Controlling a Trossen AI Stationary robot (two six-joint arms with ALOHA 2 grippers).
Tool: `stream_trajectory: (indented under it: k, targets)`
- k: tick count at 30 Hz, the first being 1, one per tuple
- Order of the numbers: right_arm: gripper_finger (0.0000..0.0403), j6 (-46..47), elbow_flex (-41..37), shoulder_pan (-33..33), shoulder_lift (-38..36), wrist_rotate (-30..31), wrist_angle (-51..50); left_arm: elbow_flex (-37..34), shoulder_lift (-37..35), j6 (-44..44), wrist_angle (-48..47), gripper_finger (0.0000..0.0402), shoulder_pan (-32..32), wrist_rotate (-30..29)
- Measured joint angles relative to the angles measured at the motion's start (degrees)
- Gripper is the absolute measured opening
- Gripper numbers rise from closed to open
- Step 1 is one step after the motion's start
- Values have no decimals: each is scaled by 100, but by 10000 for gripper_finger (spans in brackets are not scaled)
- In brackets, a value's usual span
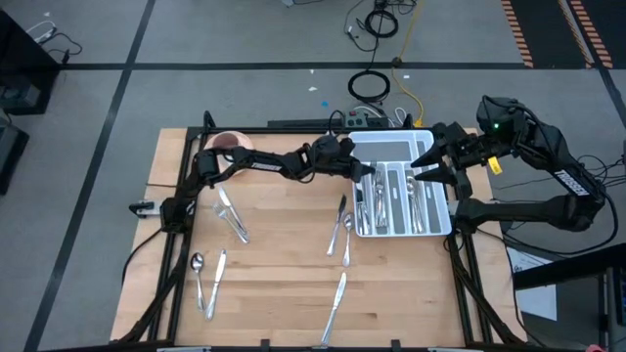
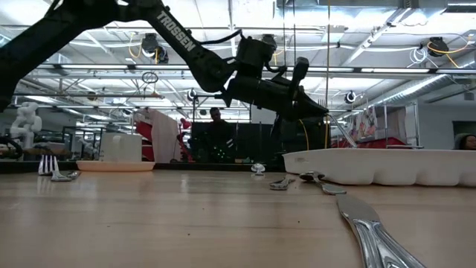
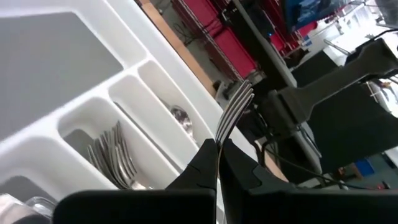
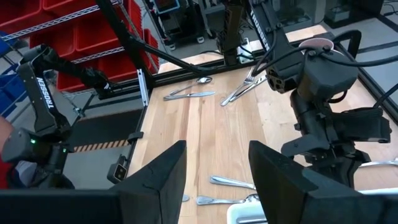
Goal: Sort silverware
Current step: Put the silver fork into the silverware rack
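A fork [image 3: 234, 113] is pinched between the pressed-together fingers of the left gripper [image 1: 364, 168] above the white tray [image 1: 442, 227] at the right of the high view's centre. For a clean drop it should be lowered, tines aligned, into the compartment already holding forks [image 3: 114, 155] before release. The left arm is stretched across the table's far edge, while the right gripper [image 1: 427, 162], its fingers spread and empty, is held over the tray's right side; more silverware [image 1: 340, 233] lies on the table.

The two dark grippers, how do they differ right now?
The left gripper is shut on a shiny metal fork; the right gripper is open and empty. The left hangs over the white compartmented tray; the right is held over the tray's right side. Both are near the tray.
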Motion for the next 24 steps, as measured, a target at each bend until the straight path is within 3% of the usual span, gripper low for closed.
stream_trajectory:
  k: [24]
  targets:
    - [167, -125, 0, 2, 2, -4, 177, -4, 798, -1288, 1024, 2, -96, 611]
